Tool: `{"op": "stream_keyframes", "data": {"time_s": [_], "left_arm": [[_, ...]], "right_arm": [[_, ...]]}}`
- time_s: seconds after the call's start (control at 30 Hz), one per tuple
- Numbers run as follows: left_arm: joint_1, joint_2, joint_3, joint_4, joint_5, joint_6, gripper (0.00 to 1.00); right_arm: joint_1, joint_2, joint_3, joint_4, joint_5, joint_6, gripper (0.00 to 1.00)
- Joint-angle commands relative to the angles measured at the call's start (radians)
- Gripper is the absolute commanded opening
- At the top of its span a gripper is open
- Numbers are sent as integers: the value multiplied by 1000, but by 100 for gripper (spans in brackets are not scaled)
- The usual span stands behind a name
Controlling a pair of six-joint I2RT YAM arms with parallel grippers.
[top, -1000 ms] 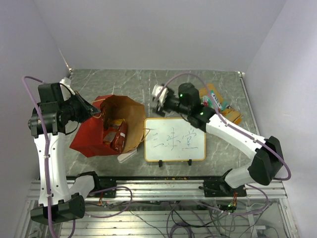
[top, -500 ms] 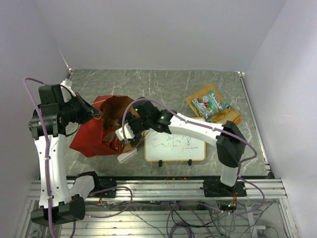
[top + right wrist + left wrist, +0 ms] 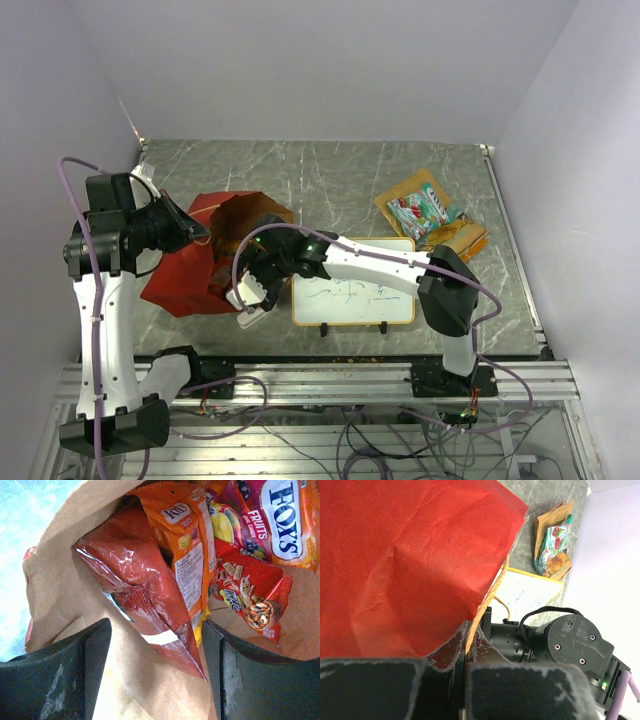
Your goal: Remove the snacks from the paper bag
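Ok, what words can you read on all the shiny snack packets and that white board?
"FOX'S" and "FRUITS": pink-and-orange foil packet inside the red paper bag with brown lining.
"FOX'S" and "FRUITS" again: orange foil packet beside it.
Red foil packet with biscuit pictures: lettering too blurred.
White framed whiteboard: handwriting, unreadable.
Teal foil packet outside the bag: too small.

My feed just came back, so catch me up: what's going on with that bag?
The left tool grips the red paper bag by its handle, holding its mouth open. The right tool is inside the bag, open around a red foil packet, not yet closed on it; Fox's candy packets lie beside it. Two snack packets lie out on the table past the whiteboard.
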Motion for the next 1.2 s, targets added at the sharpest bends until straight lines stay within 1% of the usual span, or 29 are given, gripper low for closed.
{"op": "stream_keyframes", "data": {"time_s": [0.0,0.13,0.27,0.33,0.43,0.53,0.67,0.8,0.93,0.97,1.03,1.1,1.17], "left_arm": [[-13,0,20,-2,-5,23,7],[-18,7,29,0,-6,24,7],[-21,7,39,-6,-16,27,7],[-21,5,37,-6,-18,26,7],[-21,0,34,-8,-17,24,7],[-20,-4,33,-11,-16,23,7],[-21,-12,20,-8,-11,14,7],[-20,-20,17,-7,-17,8,7],[-20,-17,31,-18,-33,9,7],[-20,-16,36,-21,-35,9,7],[-21,-15,44,-28,-35,12,7],[-20,-18,48,-33,-39,13,7],[-20,-22,48,-34,-40,11,7]], "right_arm": [[11,8,6,-2,12,-30,69],[23,10,-2,11,40,-30,58],[30,8,-13,22,85,-27,44],[30,8,-19,26,90,-30,41],[30,14,-19,24,76,-32,41],[31,23,-16,25,71,-35,48],[32,32,-16,19,70,-34,50],[32,44,-23,37,68,-20,50],[34,47,-18,52,70,-7,48],[33,47,-16,56,74,-7,45],[35,51,-15,68,90,-9,37],[36,56,-13,70,96,-15,33],[34,56,-8,69,97,-26,23]]}}
